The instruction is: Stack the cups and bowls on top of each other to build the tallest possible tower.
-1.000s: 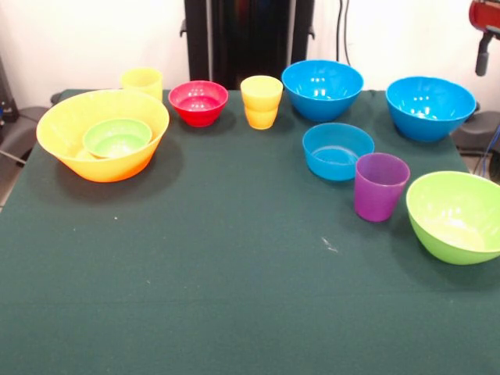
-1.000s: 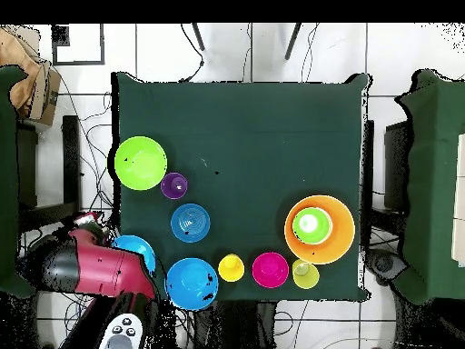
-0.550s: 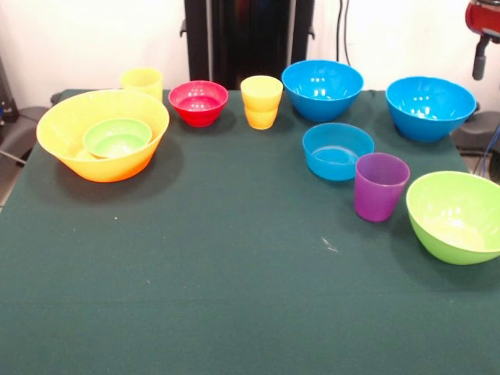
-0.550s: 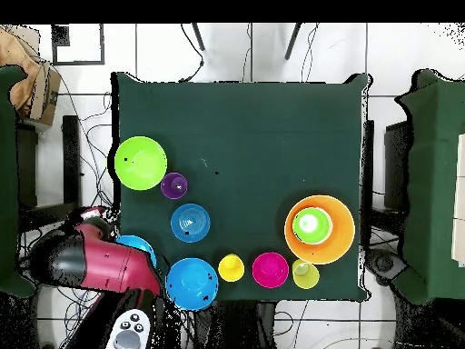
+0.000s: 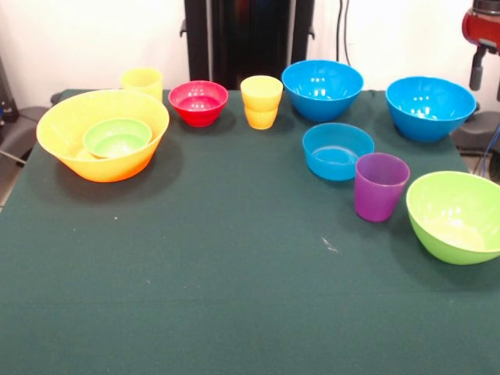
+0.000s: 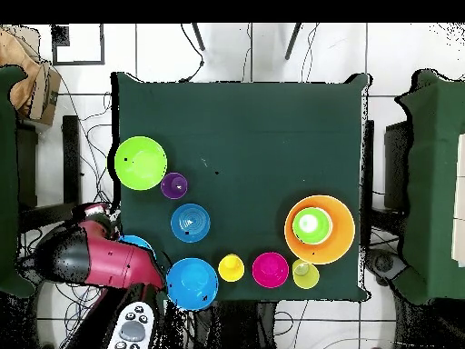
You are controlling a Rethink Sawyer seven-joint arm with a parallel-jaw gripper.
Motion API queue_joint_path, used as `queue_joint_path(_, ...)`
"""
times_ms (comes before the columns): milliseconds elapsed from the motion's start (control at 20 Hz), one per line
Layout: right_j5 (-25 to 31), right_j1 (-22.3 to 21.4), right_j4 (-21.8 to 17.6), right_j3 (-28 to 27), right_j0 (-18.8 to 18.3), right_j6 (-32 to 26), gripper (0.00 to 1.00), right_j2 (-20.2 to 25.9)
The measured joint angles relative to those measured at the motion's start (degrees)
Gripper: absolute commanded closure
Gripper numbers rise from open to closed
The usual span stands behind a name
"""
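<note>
The tower (image 5: 102, 134), upper left in the front view, is only a green bowl (image 5: 117, 137) nested for stability; the gripper (image 5: 478, 58), upper right, is open.

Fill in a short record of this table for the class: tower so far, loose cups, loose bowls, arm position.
tower: small green bowl inside orange-yellow bowl
loose cups: two yellow cups, purple cup
loose bowls: red bowl, two large blue bowls, shallow blue bowl, lime green bowl
arm: arm at the table's edge, over one large blue bowl, holding nothing visible
</note>
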Motion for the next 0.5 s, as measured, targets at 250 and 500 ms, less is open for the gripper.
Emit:
queue_joint_path(250, -1.9, 1.0, 0.0, 0.0, -0.1, 0.0, 0.00, 0.7)
queue_joint_path(500, -2.9, 2.3, 0.0, 0.1, -0.1, 0.0, 0.00, 1.1)
